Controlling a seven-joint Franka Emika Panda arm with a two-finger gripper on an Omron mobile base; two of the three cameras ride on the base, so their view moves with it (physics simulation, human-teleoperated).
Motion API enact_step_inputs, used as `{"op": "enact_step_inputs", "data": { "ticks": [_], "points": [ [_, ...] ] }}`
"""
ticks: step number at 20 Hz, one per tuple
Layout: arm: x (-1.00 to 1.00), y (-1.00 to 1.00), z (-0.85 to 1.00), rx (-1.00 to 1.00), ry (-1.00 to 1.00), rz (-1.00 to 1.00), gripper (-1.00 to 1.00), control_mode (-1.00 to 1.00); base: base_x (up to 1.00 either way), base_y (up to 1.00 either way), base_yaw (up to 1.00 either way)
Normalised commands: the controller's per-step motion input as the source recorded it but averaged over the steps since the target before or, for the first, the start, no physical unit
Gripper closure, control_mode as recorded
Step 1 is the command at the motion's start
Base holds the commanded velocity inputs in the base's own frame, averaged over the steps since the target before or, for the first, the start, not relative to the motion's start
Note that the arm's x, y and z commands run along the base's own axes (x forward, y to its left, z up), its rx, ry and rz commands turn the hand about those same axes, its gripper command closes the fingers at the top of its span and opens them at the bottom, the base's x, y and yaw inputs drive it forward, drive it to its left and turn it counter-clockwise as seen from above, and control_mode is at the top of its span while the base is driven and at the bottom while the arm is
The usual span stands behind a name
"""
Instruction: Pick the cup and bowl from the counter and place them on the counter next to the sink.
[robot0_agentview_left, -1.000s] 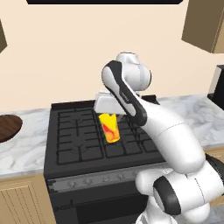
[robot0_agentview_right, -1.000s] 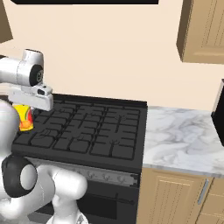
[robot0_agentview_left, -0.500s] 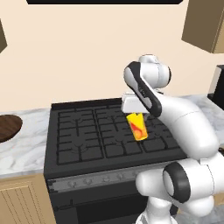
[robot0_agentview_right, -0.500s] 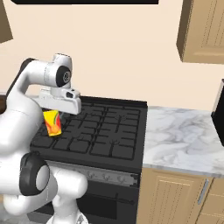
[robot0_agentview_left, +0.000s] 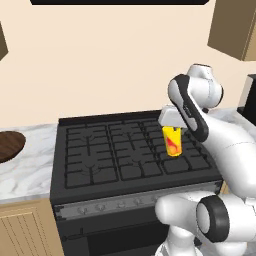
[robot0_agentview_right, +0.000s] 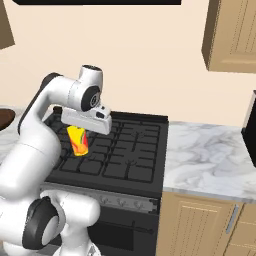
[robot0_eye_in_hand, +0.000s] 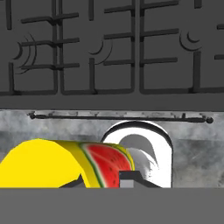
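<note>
The gripper (robot0_agentview_left: 173, 131) is clamping the cup (robot0_agentview_left: 173, 141) between nearly closed fingers, hanging it above the stove (robot0_agentview_left: 100, 150). The bowl (robot0_agentview_left: 9, 146) is sitting on the counter (robot0_agentview_left: 25, 172) left of the stove. No readable writing.

Bowl (robot0_agentview_left: 10, 146) cut by left edge of left base view; cup (robot0_agentview_left: 173, 141) top hidden behind the hand; cup (robot0_eye_in_hand: 65, 164) bottom cut off in hand view, fingertips largely hidden.
</note>
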Motion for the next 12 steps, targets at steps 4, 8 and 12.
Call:
{"op": "enact_step_inputs", "data": {
  "ticks": [4, 8, 12],
  "points": [
    [0.19, -0.11, 0.0, 0.06, -0.15, 0.0, 1.0, -1.0, 0.0, 0.0, 0.0],
    [0.0, 0.0, 0.0, 0.0, -0.01, 0.0, 1.0, -1.0, 0.0, 0.0, 0.0],
    [0.0, 0.0, 0.0, 0.0, 0.0, 0.0, 1.0, -1.0, 0.0, 0.0, 0.0]
  ]
}}
